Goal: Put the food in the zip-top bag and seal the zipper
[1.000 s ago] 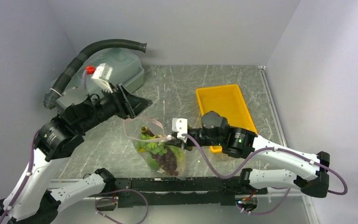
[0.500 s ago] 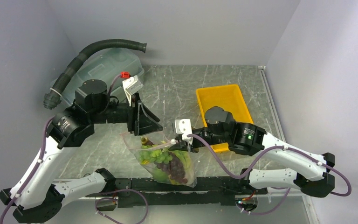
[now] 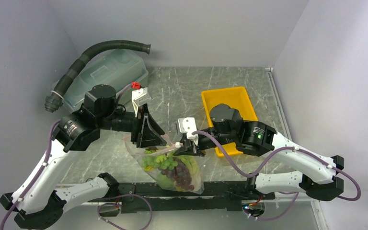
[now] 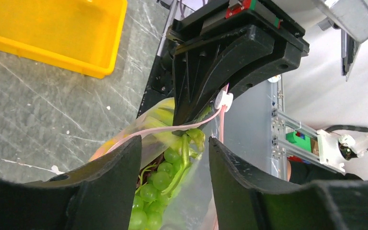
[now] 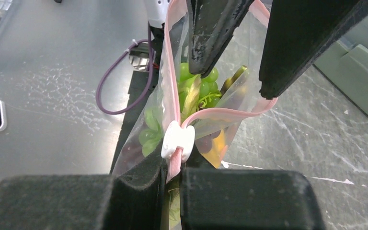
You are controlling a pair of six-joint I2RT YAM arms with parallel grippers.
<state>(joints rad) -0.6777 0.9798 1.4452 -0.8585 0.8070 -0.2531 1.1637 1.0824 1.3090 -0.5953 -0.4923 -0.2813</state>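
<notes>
Claws, two. The right claw (image 5: pixel 173 175), bottom centre of its own view: jaws pinched tight on the zipper (image 5: pixel 230 113), gripping the pink strip just below the white slider (image 5: pixel 177 139). The left claw (image 4: pixel 175 143): jaws partly spread, nothing clamped, poised at the bag's mouth with the strip crossing between its two fingers. Whether either finger touches the plastic cannot be told.

One zip-top bag (image 3: pixel 172 167), clear. Position: lower centre of the overhead view, between the two claws, hanging from the right claw's pinch, its bottom end reaching the black rail near the lower edge. Mouth: open beyond the slider, the two pink lips bowed apart into a loop.

Contents, seen through the plastic: green grapes (image 4: pixel 160 179), dark purple grapes (image 3: pixel 182 178), leafy greens (image 3: pixel 148 163). Other pieces inside are too blurred to name.

Surroundings: yellow tray (image 3: pixel 227 96), right of centre, partly behind the right arm, apart from the bag. Translucent lidded tub (image 3: pixel 112 72), upper left, with a black ribbed hose (image 3: pixel 100 48) arched over it. Grey scuffed table (image 3: pixel 182 91) beneath all.
</notes>
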